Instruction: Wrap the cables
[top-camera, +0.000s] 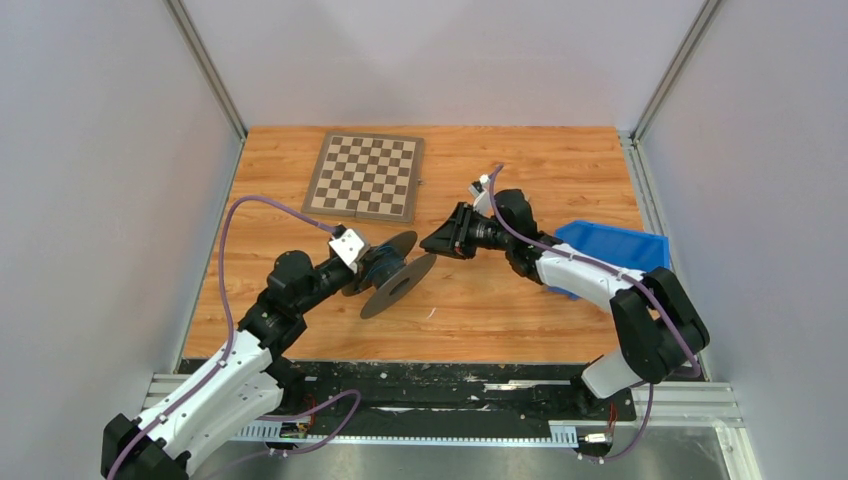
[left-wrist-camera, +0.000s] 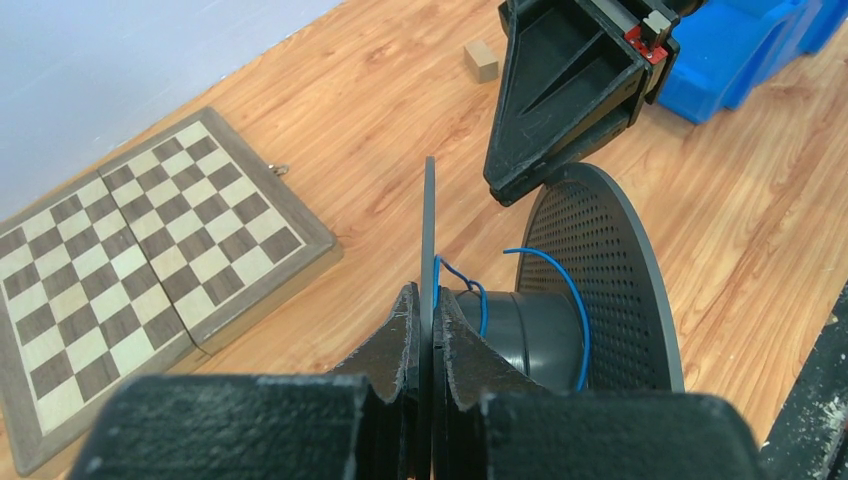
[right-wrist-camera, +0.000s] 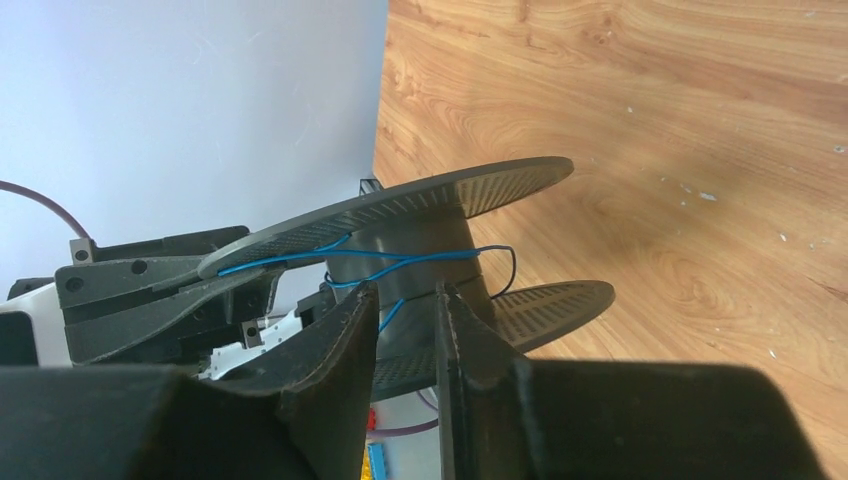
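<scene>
ARMS MEET OVER A HALF-WOUND SPOOL: Two robot arms work at the middle of the counter with the winding job only begun. The left tool is clamped tight on the rim of one disc of a dark grey spool, holding it with its core lying roughly level. The thin blue cable sits on that core between the two perforated discs in just a few slack turns, with one loop standing well out from the core. The right tool hangs just beside the core with its fingers parted. A strand of the cable runs across the gap, and neither finger appears to pinch it.

The step in hand looks to be laying another turn. The next move likely calls for the right tool to close on the slack strand, draw it taut and carry it round the core while the left holds the spool steady. Otherwise the loose loops could slide off. A chessboard and a blue bin lie well apart from the work.
</scene>
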